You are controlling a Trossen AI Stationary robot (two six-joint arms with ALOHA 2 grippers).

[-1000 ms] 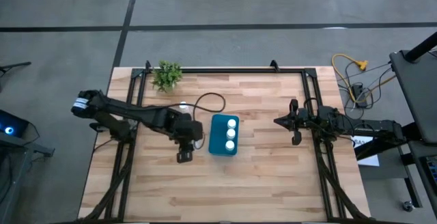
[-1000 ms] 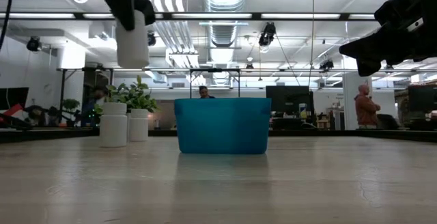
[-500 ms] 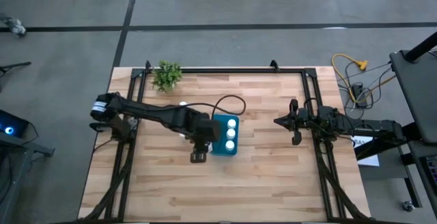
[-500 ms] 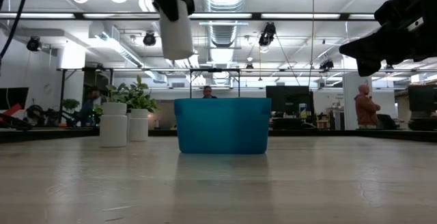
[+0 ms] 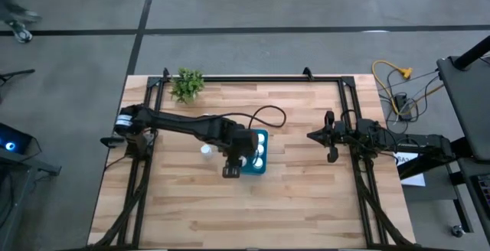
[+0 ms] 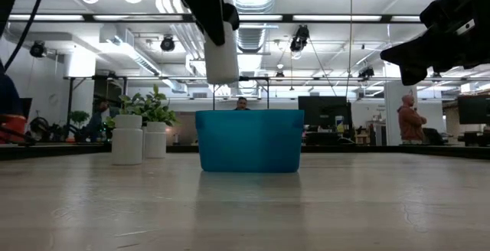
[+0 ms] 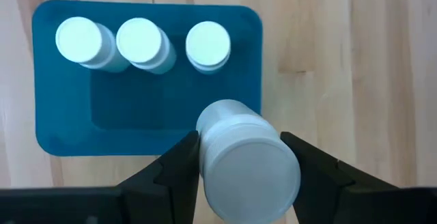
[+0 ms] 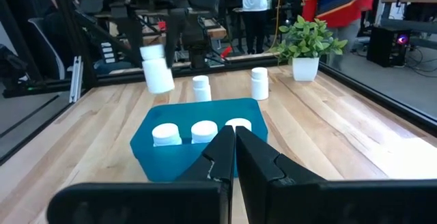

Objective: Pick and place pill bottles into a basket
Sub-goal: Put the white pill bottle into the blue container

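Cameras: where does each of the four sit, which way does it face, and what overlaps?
High: overhead, straight down on the wooden table; both dark arms show, left gripper over the teal-blue rectangular plastic basket.
Low: table height, level across; held white capped pill bottle hangs above the basket, right gripper raised.
Left wrist: looks down past its fingers gripping the bottle; three bottles inside the basket.
Right wrist: faces across the table past shut fingers.
Shared: all four show the basket.
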